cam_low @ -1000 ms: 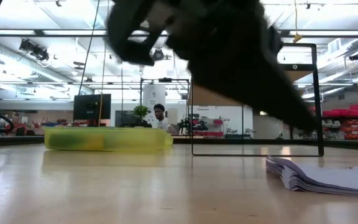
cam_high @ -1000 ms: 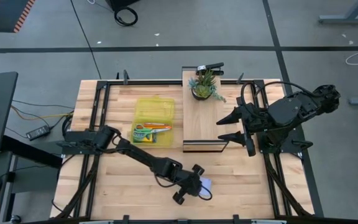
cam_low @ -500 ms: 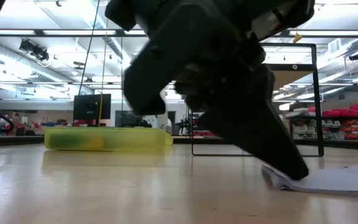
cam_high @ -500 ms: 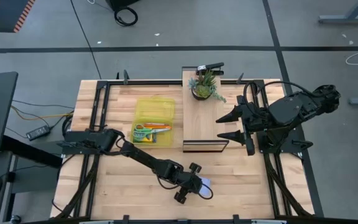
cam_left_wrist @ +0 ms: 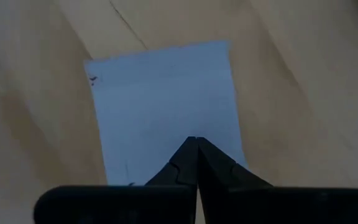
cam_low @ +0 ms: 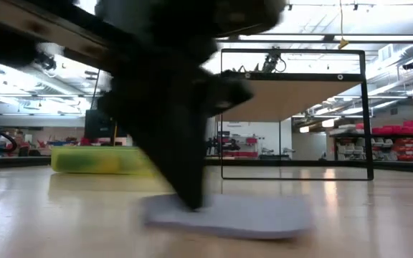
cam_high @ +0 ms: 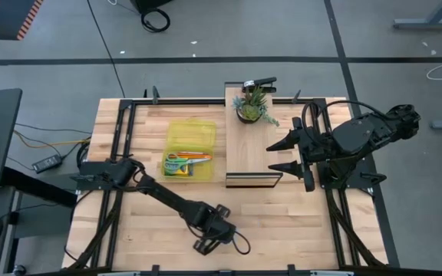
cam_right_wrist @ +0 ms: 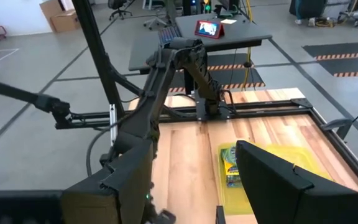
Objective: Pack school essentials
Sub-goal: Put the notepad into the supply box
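Near the bench's (cam_high: pixel 298 222) front edge, the light blue sticky-note pad (cam_left_wrist: pixel 166 112) is pressed flat beneath the closed left pincer (cam_left_wrist: pixel 194 146), far from the right pincer (cam_high: pixel 282 156), which is held open.

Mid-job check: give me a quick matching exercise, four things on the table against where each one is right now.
Things:
1. sticky-note pad
2. potted plant
3. scissors
4. right gripper

Places:
A. inside the yellow case
B. on the raised wooden platform
C. flat on the table under the left gripper
D. open, beside the platform's right edge

Pairs: 1-C, 2-B, 3-A, 4-D
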Motion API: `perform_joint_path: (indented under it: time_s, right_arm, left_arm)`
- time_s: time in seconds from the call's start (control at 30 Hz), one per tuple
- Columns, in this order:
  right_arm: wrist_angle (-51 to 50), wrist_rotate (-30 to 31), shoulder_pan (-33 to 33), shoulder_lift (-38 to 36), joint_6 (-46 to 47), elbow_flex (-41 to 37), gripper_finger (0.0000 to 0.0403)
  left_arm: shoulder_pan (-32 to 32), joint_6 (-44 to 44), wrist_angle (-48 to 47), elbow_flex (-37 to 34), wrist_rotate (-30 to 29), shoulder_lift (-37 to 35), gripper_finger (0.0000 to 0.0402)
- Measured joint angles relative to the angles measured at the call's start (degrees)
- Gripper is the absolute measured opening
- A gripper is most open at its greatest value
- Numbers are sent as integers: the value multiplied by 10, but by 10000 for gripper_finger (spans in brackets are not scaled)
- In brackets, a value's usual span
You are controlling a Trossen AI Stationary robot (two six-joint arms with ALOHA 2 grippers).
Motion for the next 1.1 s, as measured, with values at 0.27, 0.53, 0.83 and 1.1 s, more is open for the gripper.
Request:
perform_joint_path:
  time_s: [0.27, 0.53, 0.83, 1.1]
  right_arm:
    - [0, 0, 0, 0, -26, 0, 237]
    - [-27, 19, 0, 0, 34, 0, 237]
    - [-85, 14, 0, 0, 101, 0, 237]
    - [-89, -96, 12, 0, 34, 0, 237]
  left_arm:
    - [-9, -18, -100, -2, 21, -43, 5]
    - [-4, -234, -107, -1, 49, -62, 44]
    - [-19, -622, -106, -1, 66, -64, 100]
    - [-14, -908, -113, -5, 25, -64, 162]
